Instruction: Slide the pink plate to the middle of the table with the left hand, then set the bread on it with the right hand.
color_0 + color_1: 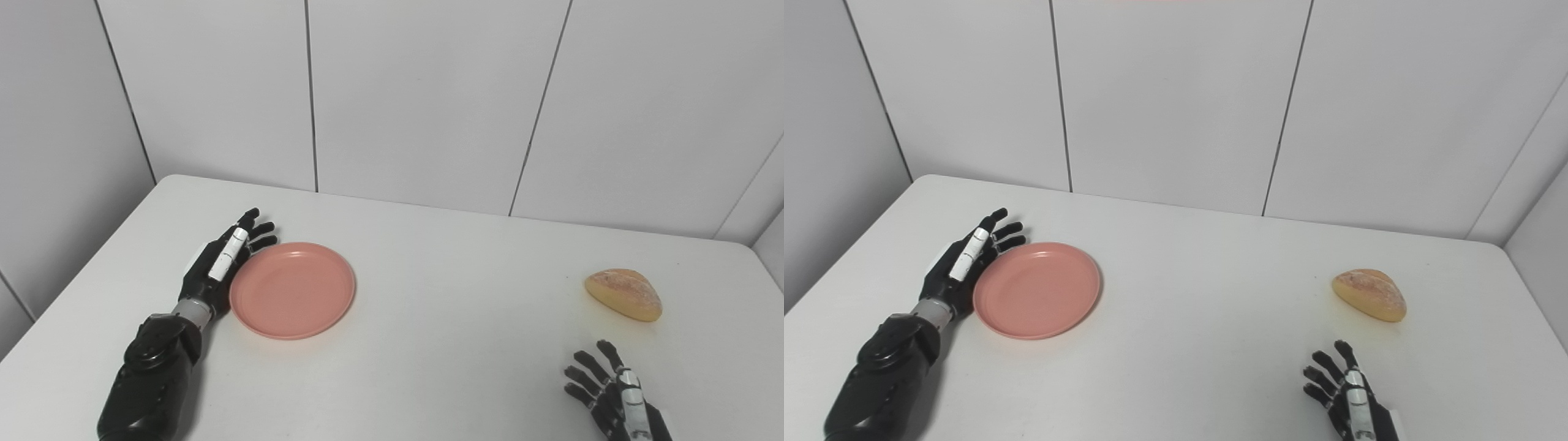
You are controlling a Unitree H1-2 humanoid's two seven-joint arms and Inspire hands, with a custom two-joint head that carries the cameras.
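Here the left hand (pixel 217 263) rests its straight, spread fingers against the pink plate (pixel 293 289) (right hand (pixel 615 395) splayed, empty).

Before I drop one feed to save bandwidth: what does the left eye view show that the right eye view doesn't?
Only the left eye view: nothing extra among the objects; it cuts off more of the table's right side.
Only the right eye view: more of the table's right edge and the wall beyond it.
Both: the open left hand against the plate's left rim, the bread far right, and the open right hand near the bottom edge.
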